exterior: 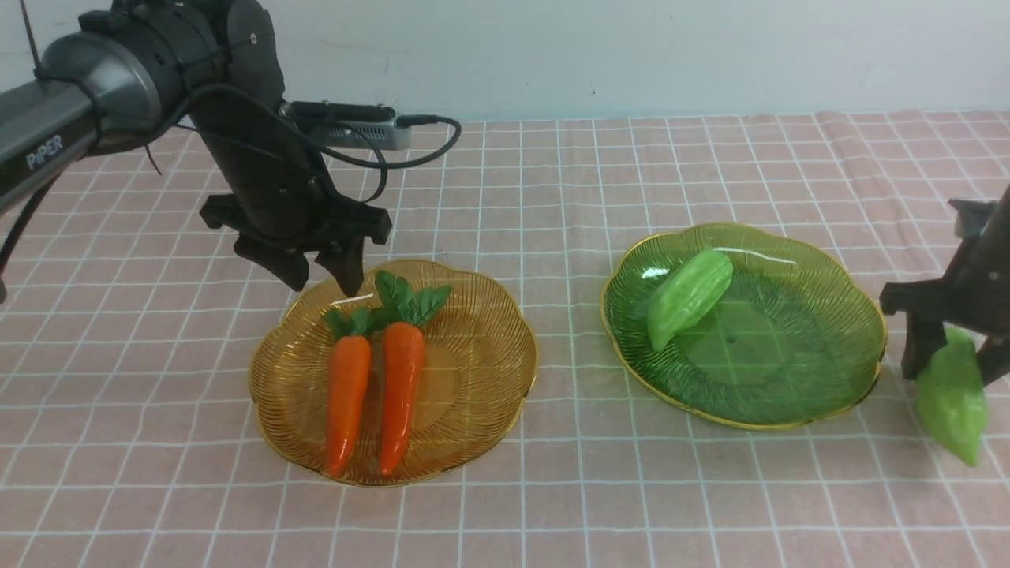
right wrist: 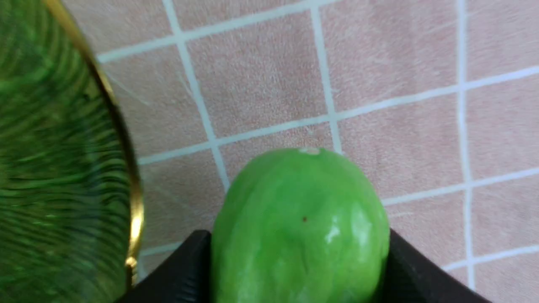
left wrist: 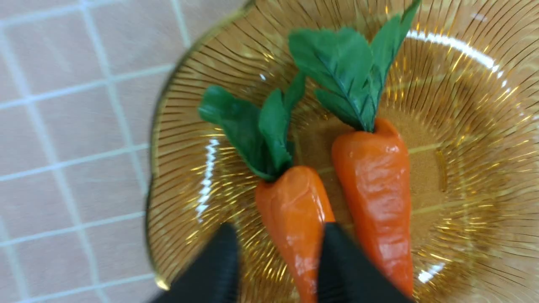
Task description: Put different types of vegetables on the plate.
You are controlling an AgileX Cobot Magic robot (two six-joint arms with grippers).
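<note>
The left hand is hovering with its fingers spread over the far rim of the amber plate, gripping nothing. On that plate one carrot is lying beside another carrot, leaves pointing away. One gourd is resting in the green plate. The right hand is pinching the second gourd just right of that plate (touching the bench or not, I cannot tell).

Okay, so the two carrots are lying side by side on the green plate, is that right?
Not quite. The two carrots are lying side by side on the amber plate, not the green plate. The front view shows it.
</note>
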